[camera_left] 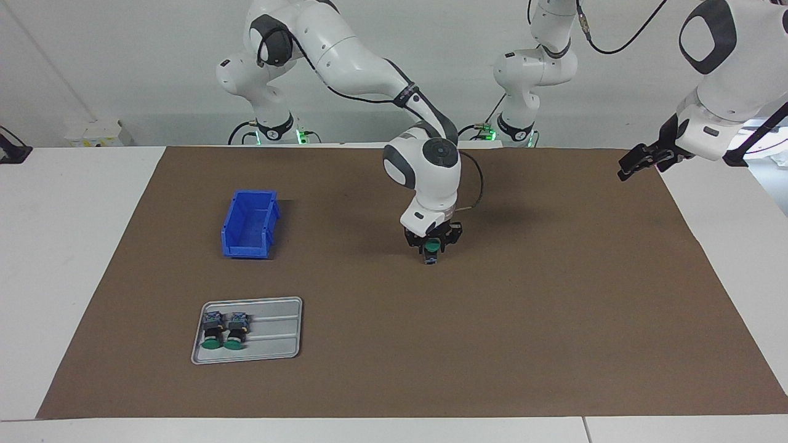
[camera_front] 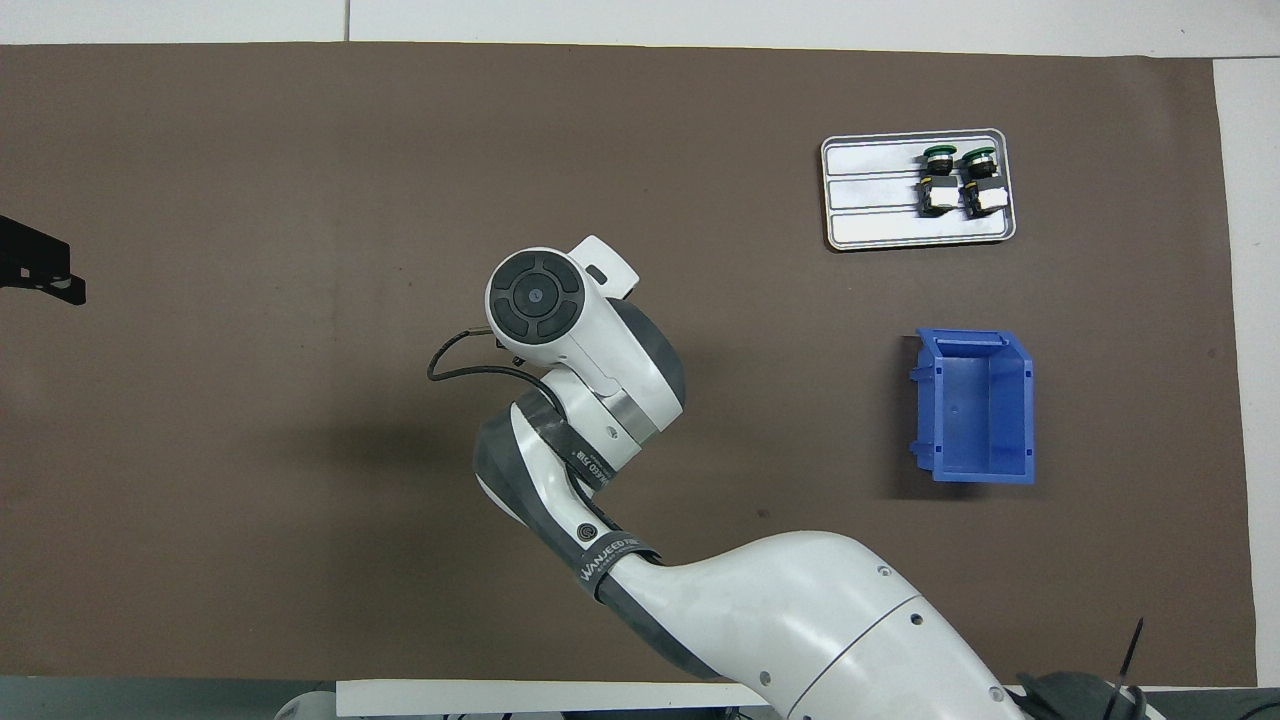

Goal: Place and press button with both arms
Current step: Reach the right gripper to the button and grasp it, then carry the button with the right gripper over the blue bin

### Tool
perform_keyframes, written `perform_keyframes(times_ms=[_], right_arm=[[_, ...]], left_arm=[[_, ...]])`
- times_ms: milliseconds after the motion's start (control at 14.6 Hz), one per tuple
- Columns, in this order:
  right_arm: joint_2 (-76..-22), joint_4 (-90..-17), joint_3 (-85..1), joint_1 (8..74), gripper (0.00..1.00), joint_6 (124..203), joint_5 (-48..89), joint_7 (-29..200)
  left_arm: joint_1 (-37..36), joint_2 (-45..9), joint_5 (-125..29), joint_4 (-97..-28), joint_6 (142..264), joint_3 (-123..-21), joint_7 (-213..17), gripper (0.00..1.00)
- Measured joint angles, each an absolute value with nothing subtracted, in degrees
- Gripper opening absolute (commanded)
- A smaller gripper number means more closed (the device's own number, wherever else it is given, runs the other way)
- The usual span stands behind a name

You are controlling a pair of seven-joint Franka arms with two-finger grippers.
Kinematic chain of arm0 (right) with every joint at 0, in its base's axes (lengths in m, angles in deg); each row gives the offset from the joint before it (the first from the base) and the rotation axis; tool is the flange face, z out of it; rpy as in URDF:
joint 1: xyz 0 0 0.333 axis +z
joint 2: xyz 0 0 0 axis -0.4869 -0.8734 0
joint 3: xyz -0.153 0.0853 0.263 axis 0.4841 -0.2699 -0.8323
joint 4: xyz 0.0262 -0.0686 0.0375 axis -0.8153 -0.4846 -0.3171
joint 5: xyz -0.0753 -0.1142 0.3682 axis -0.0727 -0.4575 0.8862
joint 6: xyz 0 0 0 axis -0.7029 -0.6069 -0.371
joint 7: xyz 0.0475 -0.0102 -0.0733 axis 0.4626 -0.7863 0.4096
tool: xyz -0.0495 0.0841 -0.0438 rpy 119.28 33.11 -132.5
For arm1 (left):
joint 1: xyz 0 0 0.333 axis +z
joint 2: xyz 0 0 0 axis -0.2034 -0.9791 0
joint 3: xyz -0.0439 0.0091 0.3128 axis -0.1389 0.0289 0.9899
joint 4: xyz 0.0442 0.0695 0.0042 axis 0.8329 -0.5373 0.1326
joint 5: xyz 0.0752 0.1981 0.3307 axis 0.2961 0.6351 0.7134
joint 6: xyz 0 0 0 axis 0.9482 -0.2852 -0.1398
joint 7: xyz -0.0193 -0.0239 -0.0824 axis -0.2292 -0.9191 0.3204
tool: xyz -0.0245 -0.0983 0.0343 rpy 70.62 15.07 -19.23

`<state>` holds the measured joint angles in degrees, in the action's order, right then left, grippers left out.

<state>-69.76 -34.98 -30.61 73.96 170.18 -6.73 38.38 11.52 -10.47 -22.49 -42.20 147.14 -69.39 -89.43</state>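
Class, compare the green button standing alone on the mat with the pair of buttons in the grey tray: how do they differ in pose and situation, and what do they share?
The lone button stands upright, cap on top; the tray buttons lie on their sides. The lone button sits on the brown mat with the right hand down around its cap; the tray buttons lie in the tray, with no hand near. All have green caps.

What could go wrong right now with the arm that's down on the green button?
The button stands upright and alone on the brown mat, so a slightly off-centre squeeze by the right gripper might tip it. In the overhead view the right arm hides it, so the grip can be checked only from the facing view.
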Motion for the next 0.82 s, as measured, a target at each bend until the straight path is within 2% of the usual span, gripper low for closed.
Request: perform_keyframes(times_ms=[273,410,546,819], right_arm=[[-69.1,-33.8,-30.4,73.0,0.00,168.0,-6.9,40.2],[-66.0,-34.2,-30.1,69.7,0.00,164.6,-6.9,44.1],[-58.8,-38.6,-29.9,63.5,0.00,161.5,-7.0,51.3],[-39.0,-56.6,-29.8,48.9,0.01,159.3,-7.0,70.8]], left_arm=[[11.5,-10.5,-22.6,-42.0,147.2,-69.5,-89.4,1.00],[11.4,-10.5,-22.6,-42.0,147.2,-69.6,-89.4,1.00],[11.4,-10.5,-22.6,-42.0,147.2,-69.6,-89.4,1.00],[11.5,-10.5,-22.6,-42.0,147.2,-69.6,-89.4,1.00]])
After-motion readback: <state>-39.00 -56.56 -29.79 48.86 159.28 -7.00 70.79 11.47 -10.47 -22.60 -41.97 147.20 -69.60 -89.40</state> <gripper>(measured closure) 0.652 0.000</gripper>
